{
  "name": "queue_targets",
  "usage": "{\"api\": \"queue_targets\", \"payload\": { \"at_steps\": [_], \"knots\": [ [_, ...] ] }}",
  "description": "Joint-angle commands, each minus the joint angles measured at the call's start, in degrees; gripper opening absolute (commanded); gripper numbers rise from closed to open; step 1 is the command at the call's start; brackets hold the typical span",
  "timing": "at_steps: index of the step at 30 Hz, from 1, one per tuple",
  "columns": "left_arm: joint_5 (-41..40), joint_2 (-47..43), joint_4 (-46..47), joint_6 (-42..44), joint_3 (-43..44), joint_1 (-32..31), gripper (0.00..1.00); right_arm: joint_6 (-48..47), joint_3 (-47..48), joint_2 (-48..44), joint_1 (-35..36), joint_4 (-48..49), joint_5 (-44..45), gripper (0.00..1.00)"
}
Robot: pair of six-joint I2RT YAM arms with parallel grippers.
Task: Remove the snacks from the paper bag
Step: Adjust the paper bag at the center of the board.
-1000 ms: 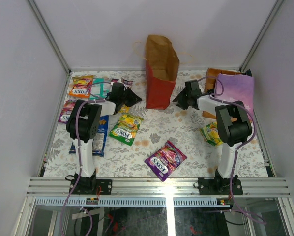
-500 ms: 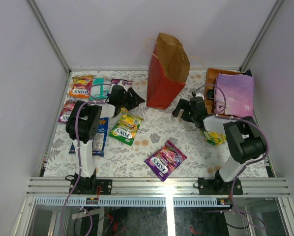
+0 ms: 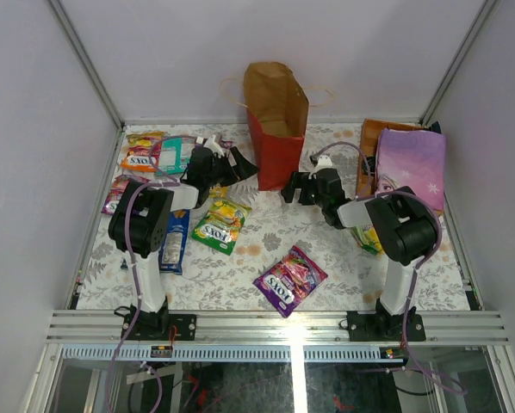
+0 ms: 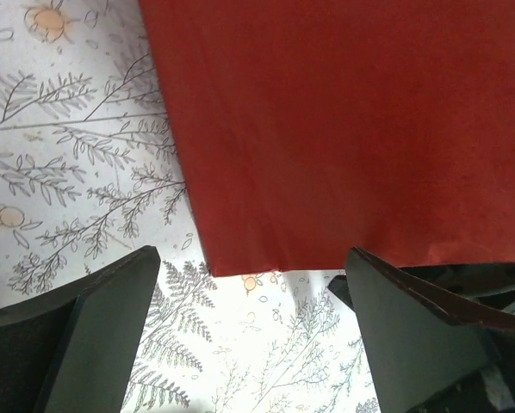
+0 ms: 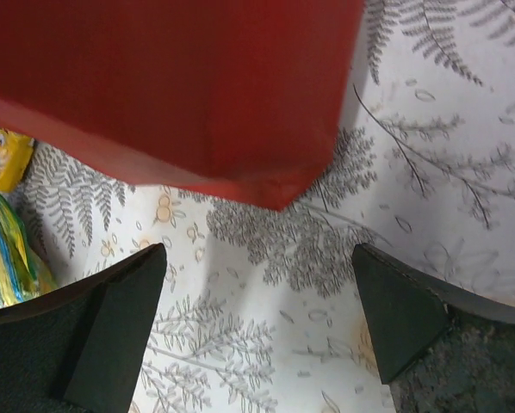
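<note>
— Our left hand (image 3: 240, 165) sits spread at the left base of the bag (image 3: 276, 155), which has tipped back upright at the counter (image 3: 326, 249) rear.
— Our right hand (image 3: 290, 189), spread too, has swung in opposite. Many snacks (image 3: 220, 222) lie out; we cannot see inside.

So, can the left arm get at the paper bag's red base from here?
Probably yes. The left end effector is open and faces the red side of the paper bag close up, with only bare tablecloth between them; nothing seems to block it.
</note>
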Motion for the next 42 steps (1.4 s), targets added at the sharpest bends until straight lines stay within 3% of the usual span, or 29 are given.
{"api": "queue_targets", "payload": {
  "at_steps": [1,8,16,22,42],
  "knots": [
    [1.3,-0.8,5.9,2.8,-0.7,-0.3,0.89,-1.8,4.8,2.6,0.9,6.0,-1.3,0.95],
    [1.0,1.3,5.2,1.3,0.8,-0.4,0.89,-3.5,5.6,4.9,1.2,9.7,2.7,0.90],
    [1.8,2.3,5.3,0.3,1.4,-0.3,0.89,-7.2,7.5,5.6,1.3,10.4,3.6,1.00],
    [3.5,3.6,6.6,-1.4,2.3,-0.2,0.89,-7.7,9.4,7.3,1.2,10.2,0.2,1.00],
    [6.9,9.3,6.5,-4.4,10.3,-0.1,0.88,-5.9,12.6,9.7,0.7,13.4,-5.2,0.76]
  ]
}}
